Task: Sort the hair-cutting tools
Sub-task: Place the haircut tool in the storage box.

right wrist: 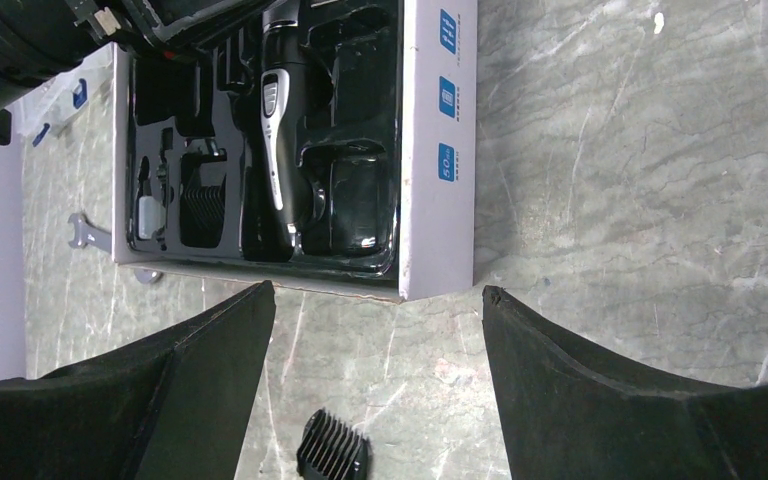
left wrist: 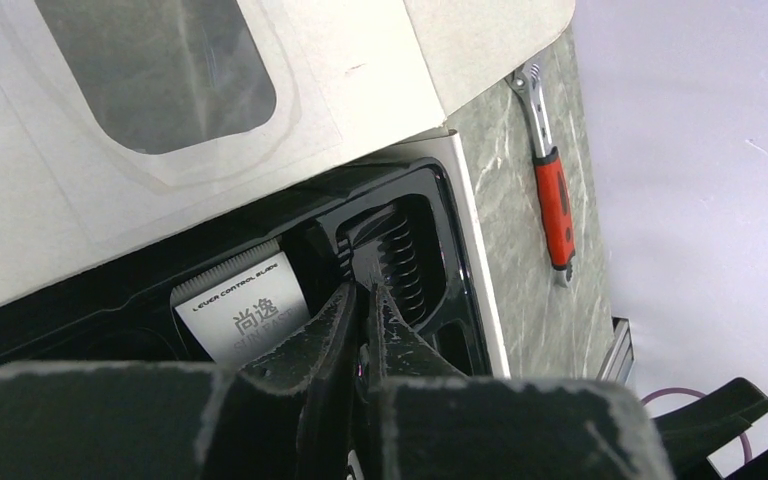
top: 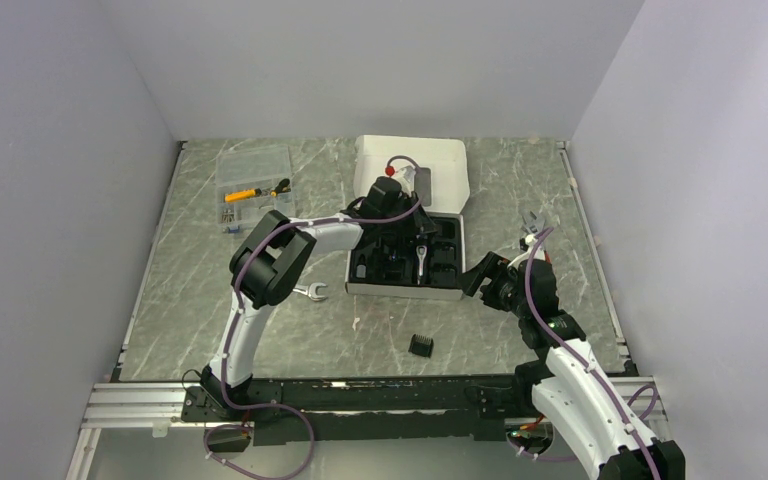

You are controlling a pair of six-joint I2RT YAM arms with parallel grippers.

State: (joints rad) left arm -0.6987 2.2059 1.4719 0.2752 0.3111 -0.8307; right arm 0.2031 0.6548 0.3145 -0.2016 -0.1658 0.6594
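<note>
The hair clipper lies in the black tray of the white box; the right wrist view shows its black-and-silver body beside a comb attachment seated in a slot. My left gripper hangs over the tray's far end. Its fingers are pressed almost together, with nothing visible between them, right at a comb attachment lying in a tray compartment next to the clipper's blade head. Another comb attachment lies loose on the table. My right gripper stands wide open by the box's front right corner, holding nothing.
The box lid stands open at the back. A silver wrench lies left of the box and a red-handled wrench to its right. A clear plastic organizer sits at the back left.
</note>
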